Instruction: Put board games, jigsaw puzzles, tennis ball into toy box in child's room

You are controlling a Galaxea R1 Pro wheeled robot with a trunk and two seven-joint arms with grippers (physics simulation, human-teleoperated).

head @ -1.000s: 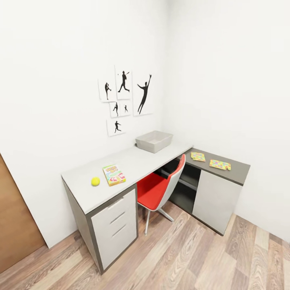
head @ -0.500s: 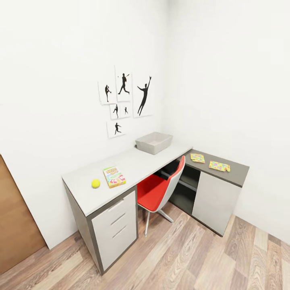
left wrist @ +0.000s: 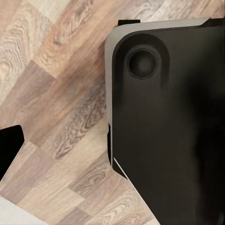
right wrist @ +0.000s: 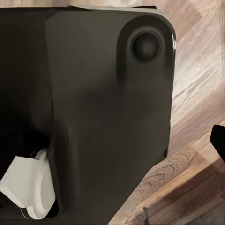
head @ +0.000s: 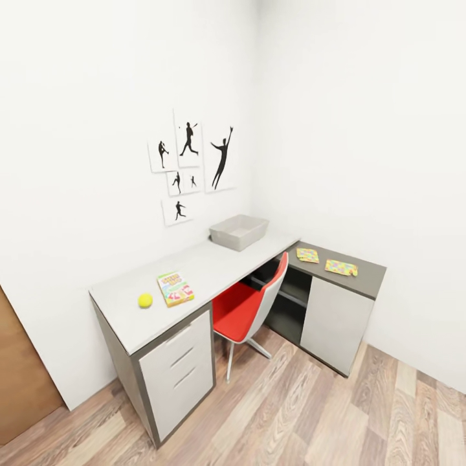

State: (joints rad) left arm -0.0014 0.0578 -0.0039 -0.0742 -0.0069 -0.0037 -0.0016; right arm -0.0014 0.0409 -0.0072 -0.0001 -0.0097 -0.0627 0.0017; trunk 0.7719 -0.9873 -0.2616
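In the head view an L-shaped table point(head: 213, 265) fills the room's corner. The light grey toy box point(head: 239, 232) stands at its back by the wall. A green board game point(head: 175, 288) lies on the near left part, with the yellow-green tennis ball point(head: 145, 300) just left of it. Two jigsaw puzzles point(head: 307, 255) point(head: 341, 267) lie flat on the dark right wing. The bed is out of view. Both wrist views look down at my black base point(left wrist: 168, 117) point(right wrist: 93, 103) over the wood floor; a dark piece sits at each picture's edge, jaws unreadable.
A red chair point(head: 249, 310) is tucked under the table between the drawer unit point(head: 178, 372) and the right cabinet point(head: 330, 320). Black sports silhouettes point(head: 191, 165) hang on the wall. A brown door point(head: 16, 382) is at far left. Wood-plank floor point(head: 304, 414) lies before the table.
The whole head picture has shifted a little left and the table looks slightly smaller, so the camera has moved. Nothing on the table has moved.
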